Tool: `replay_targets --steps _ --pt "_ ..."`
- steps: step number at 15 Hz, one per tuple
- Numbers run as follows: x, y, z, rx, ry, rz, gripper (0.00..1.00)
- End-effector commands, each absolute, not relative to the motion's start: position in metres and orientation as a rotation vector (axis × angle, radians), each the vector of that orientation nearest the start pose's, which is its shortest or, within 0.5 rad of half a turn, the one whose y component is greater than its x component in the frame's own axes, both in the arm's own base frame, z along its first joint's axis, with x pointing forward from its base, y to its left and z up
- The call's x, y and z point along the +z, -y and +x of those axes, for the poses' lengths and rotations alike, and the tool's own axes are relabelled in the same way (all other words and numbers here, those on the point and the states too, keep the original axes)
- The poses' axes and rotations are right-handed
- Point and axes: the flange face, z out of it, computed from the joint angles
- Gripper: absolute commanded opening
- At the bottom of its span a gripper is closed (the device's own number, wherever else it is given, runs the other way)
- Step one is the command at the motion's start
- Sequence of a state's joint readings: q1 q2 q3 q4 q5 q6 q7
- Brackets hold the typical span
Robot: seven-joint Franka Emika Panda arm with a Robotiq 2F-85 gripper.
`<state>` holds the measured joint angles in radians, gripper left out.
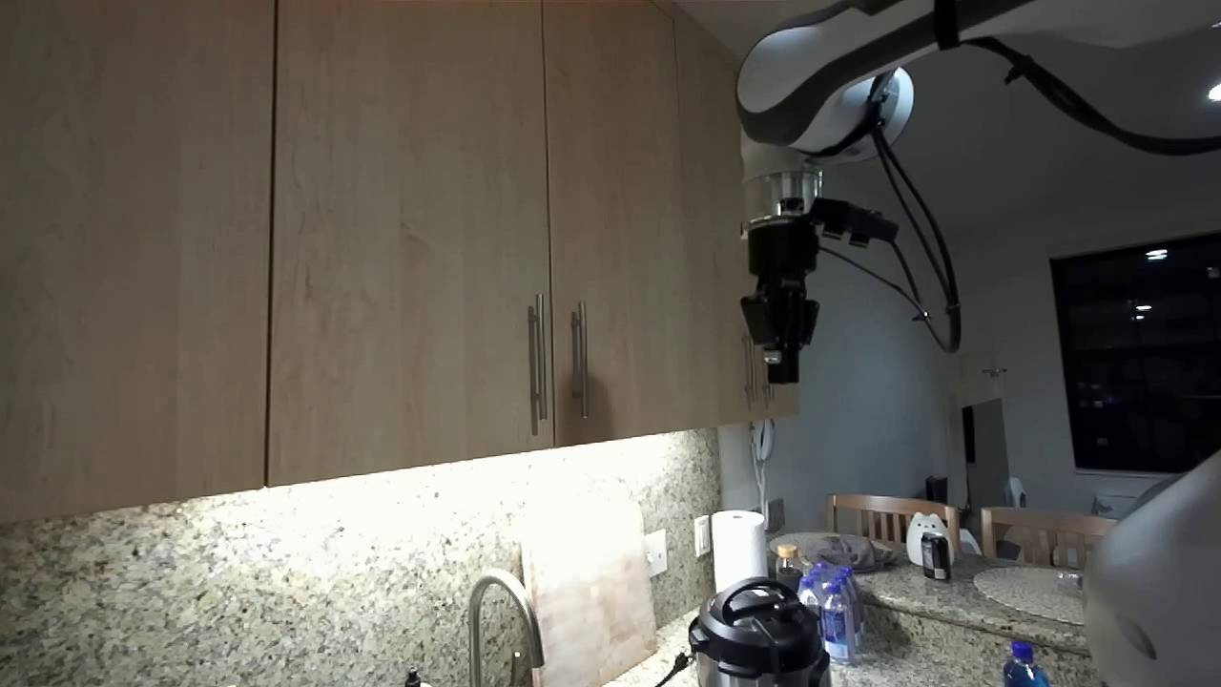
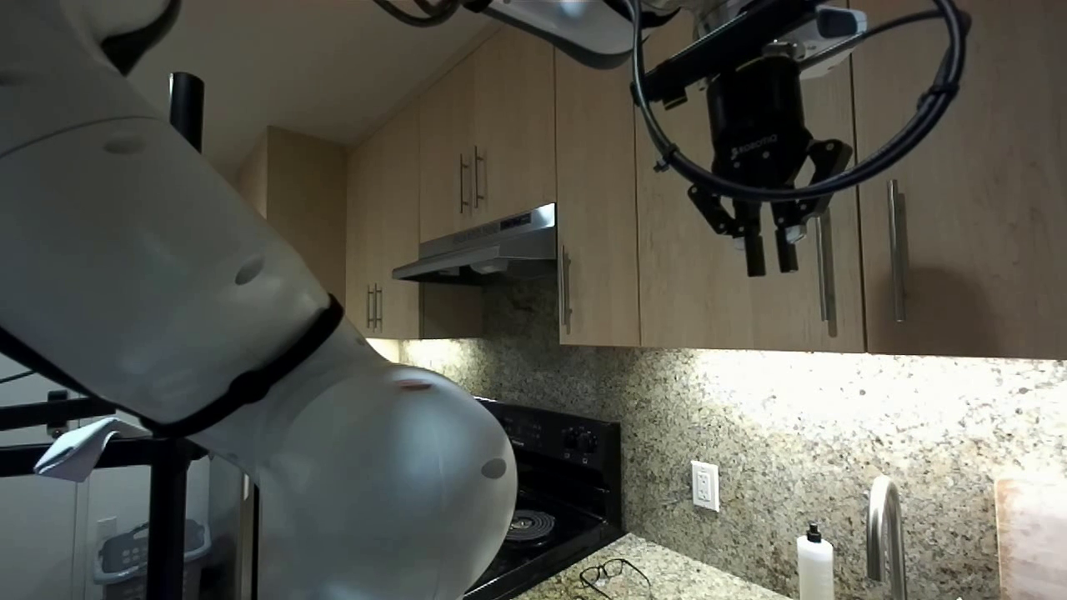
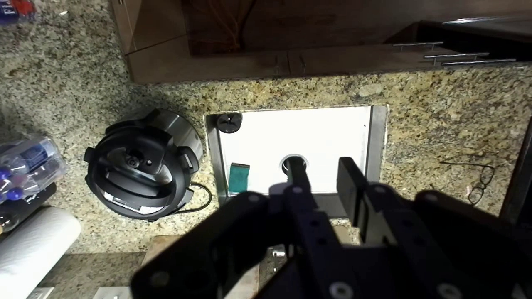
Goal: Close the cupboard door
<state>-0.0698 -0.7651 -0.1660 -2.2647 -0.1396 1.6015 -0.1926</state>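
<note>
Closing is looking complete: the cupboard door [image 1: 410, 229], presumably the middle one, is hanging above the faucet [image 1: 501, 592], its edges sitting flush with the neighbouring doors [image 1: 610, 210]. Only withdrawal is seemingly remaining. Above and out from the faucet, the gripper [image 2: 771, 265] is hanging with fingers [image 2: 755, 257] parted, empty, open room lying before the door.

The gripper [image 3: 322, 167] has its two fingers [image 3: 351, 187] apart, over a bright sink [image 3: 299, 133], in which lies a flat green object [image 3: 239, 177]. Beside the sink stands a black-lidded cooker [image 3: 143, 168]; eyeglasses [image 3: 483, 186] lie on the speckled countertop [image 3: 436, 124].
</note>
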Motion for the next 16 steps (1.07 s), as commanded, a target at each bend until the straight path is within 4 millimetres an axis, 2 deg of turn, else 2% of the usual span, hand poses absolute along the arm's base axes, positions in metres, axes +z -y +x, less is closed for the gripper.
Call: replay_targets --steps 1,7,9,11,16 --pt "0.6281 0.1059 0.2928 -0.085 0.056 -3.197 0.57" --pt "0.6322 0.0995 0.2834 -0.018 0.218 -3.194 0.96" --pt "0.6329 0.0989 0.2833 -0.021 0.237 -3.202 1.0" --pt "0.63 0.0986 0.2868 -0.046 0.173 -3.189 1.0" --pt "0.6298 0.0993 0.2867 -0.046 0.171 -3.188 1.0"
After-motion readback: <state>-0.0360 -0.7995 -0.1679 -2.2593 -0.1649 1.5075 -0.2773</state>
